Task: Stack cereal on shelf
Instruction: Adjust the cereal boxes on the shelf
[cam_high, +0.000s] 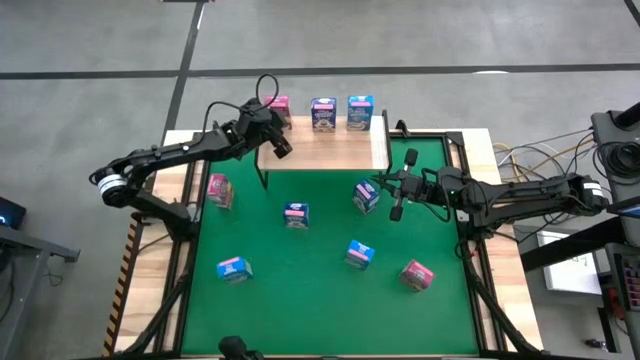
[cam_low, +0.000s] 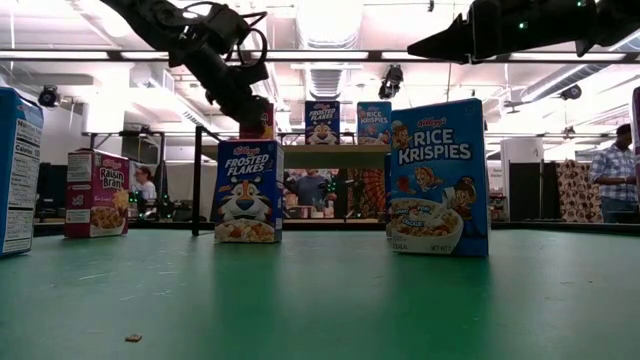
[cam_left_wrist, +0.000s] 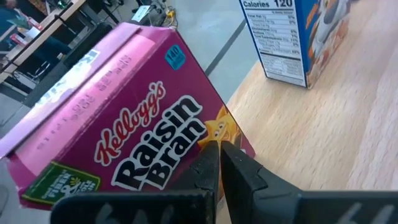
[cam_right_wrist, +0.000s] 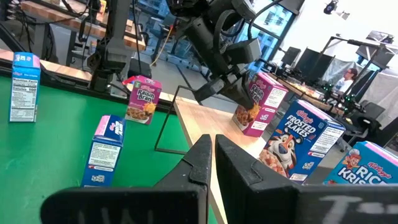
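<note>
A glossy pink cardboard Raisin Bran box (cam_left_wrist: 124, 137) stands on the pale wood-grain shelf (cam_high: 325, 150), the closed left hand (cam_high: 280, 145) touching its face. The right hand (cam_high: 385, 185), also closed, hovers over the green mat (cam_high: 300, 290).

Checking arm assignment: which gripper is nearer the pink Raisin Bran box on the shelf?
Left. The left gripper sits right beside the Raisin Bran box on the shelf; the right gripper hangs over the green mat, well off.

The high camera looks down at a slant on the mat (cam_high: 330, 250) and the shelf (cam_high: 325, 145). The low camera sits at mat level, facing the shelf (cam_low: 335, 148). Each wrist camera looks past its closed fingers; both see the Raisin Bran box (cam_left_wrist: 118, 137) (cam_right_wrist: 258, 102).
</note>
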